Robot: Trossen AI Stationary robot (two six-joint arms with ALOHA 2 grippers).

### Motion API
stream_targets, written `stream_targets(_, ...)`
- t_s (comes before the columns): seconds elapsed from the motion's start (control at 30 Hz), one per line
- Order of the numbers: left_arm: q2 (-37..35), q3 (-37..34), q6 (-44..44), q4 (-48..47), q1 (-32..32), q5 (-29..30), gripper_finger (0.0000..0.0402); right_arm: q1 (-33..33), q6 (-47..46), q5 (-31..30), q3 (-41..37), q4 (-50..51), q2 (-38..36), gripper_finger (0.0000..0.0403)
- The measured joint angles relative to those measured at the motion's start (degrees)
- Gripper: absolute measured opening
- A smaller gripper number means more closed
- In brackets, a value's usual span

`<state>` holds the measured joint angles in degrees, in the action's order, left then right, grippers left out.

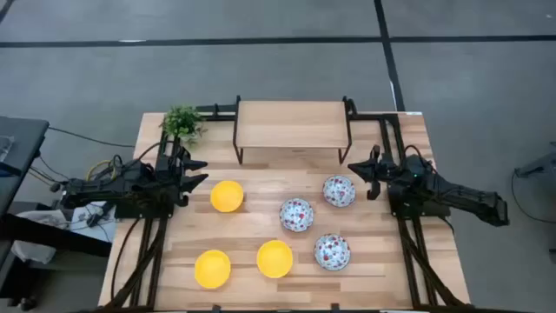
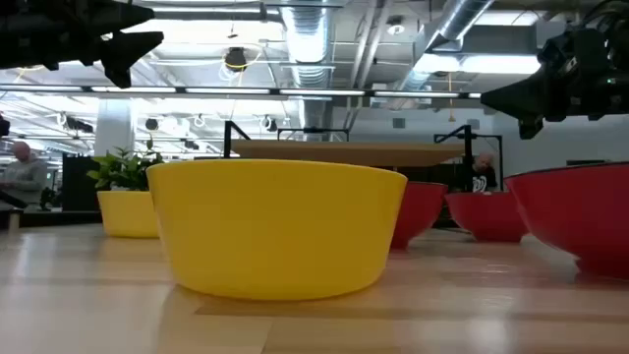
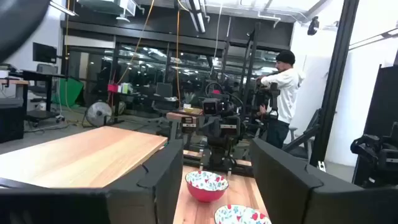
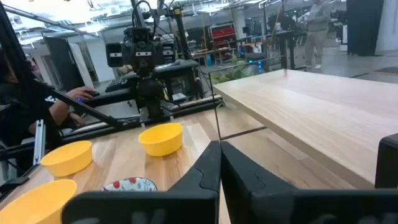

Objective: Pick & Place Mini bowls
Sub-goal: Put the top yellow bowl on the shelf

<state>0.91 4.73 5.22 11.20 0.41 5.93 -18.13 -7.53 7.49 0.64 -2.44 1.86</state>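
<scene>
Six mini bowls rest upright on their bases on the wooden table. Three are plain yellow (image 1: 227,196) (image 1: 212,269) (image 1: 274,258); three are white with floral speckles inside and red outside (image 1: 339,190) (image 1: 296,215) (image 1: 332,251). My left gripper (image 1: 201,172) hovers open at the table's left side, just left of the farthest yellow bowl. In its wrist view the fingers (image 3: 168,177) frame a floral bowl (image 3: 206,185) ahead. My right gripper (image 1: 352,166) hovers shut at the right side, beside the farthest floral bowl. Its fingertips (image 4: 219,155) meet.
A low wooden shelf on a black frame (image 1: 293,126) stands at the table's far edge, with a small green potted plant (image 1: 182,122) to its left. In the low view a yellow bowl (image 2: 277,228) fills the foreground. A person (image 3: 286,87) stands in the room beyond.
</scene>
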Motion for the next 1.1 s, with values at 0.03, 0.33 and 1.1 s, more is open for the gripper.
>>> stream_targets(0.03,0.0,0.0,0.0,0.0,0.0,0.0,0.0186,0.0,0.0,0.0,0.0,0.0,0.0,0.0000)
stream_targets(0.33,0.0,0.0,2.8,0.4,0.0,0.0,0.0186,0.0,0.0,0.0,0.0,0.0,0.0,0.0000)
stream_targets(1.1,46.6,22.1,11.8,-20.0,-2.2,-7.9,0.0186,0.0,0.0,0.0,0.0,0.0,0.0,0.0000)
